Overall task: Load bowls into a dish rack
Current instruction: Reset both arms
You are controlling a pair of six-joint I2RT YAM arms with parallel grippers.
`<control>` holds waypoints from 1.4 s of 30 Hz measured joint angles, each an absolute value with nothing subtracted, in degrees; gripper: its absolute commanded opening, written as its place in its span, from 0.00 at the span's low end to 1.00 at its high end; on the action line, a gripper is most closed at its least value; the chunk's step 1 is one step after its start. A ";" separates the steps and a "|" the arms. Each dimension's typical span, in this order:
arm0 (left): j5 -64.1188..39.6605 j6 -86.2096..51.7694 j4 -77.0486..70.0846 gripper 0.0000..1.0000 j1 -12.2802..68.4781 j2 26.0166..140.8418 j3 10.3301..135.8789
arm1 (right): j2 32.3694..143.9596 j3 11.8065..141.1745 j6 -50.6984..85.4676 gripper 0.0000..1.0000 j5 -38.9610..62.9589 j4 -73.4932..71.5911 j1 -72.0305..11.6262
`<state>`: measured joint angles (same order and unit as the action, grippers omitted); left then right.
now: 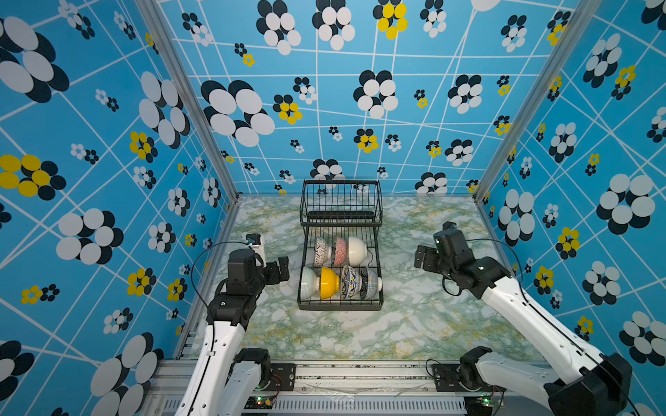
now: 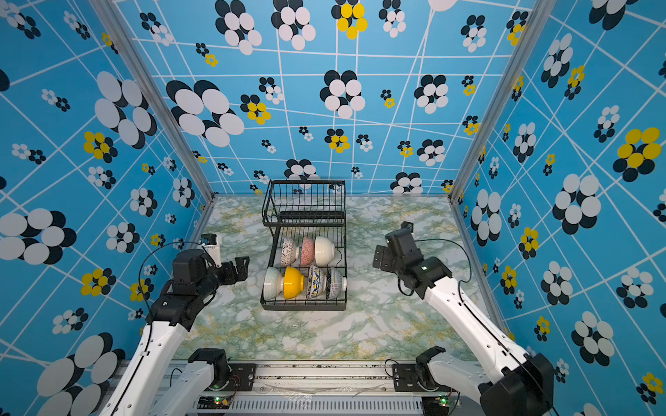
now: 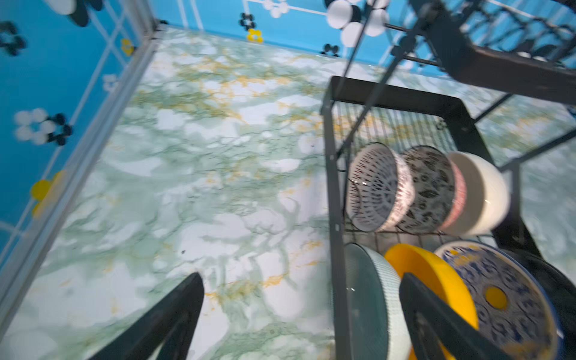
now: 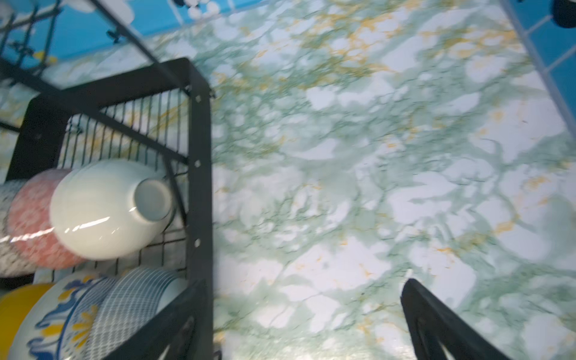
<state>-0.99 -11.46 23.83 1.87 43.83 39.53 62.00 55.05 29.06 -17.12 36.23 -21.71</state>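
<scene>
The black wire dish rack (image 1: 340, 308) (image 2: 304, 307) stands mid-table. Its lower tray holds several bowls on edge. The back row has a black-and-white bowl (image 1: 320, 251), a pink-red bowl (image 1: 338, 251) and a cream-white bowl (image 1: 357, 250) (image 4: 99, 208). In front are a pale ribbed bowl (image 1: 308, 283) (image 3: 374, 296), a yellow bowl (image 1: 329, 282) (image 3: 436, 274), a blue-yellow bowl (image 1: 350, 282) and a blue-and-white checked bowl (image 1: 369, 283) (image 4: 131, 299). My left gripper (image 1: 284, 269) (image 3: 300, 277) hovers left of the rack, open and empty. Right of the rack, my right gripper (image 1: 420, 256) (image 4: 304, 283) is open and empty.
The rack's raised basket (image 1: 341, 201) sits at its far end with nothing in it. The green-veined marble tabletop (image 1: 414, 324) is bounded by blue flowered walls (image 1: 108, 180) on three sides and a metal rail (image 1: 342, 374) with the arm bases in front.
</scene>
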 measured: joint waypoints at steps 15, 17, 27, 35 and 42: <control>29.95 -5.74 -13.02 0.99 7.55 58.43 15.97 | 59.07 18.72 5.15 1.00 -20.64 -11.60 -7.35; 28.82 -4.32 -18.48 0.99 7.27 61.23 15.46 | 63.70 15.88 3.33 1.00 -20.47 -20.53 -6.92; 16.32 -1.61 -52.27 0.99 4.49 82.81 15.22 | 87.77 13.28 0.47 1.00 -15.22 -61.14 -3.84; 8.43 -0.43 -52.86 0.99 2.79 88.92 20.75 | 90.04 19.59 0.67 0.99 -10.50 -57.01 -2.48; 5.48 -0.80 -52.25 0.99 1.72 88.77 21.93 | 89.45 21.37 1.96 1.00 -8.54 -57.19 0.19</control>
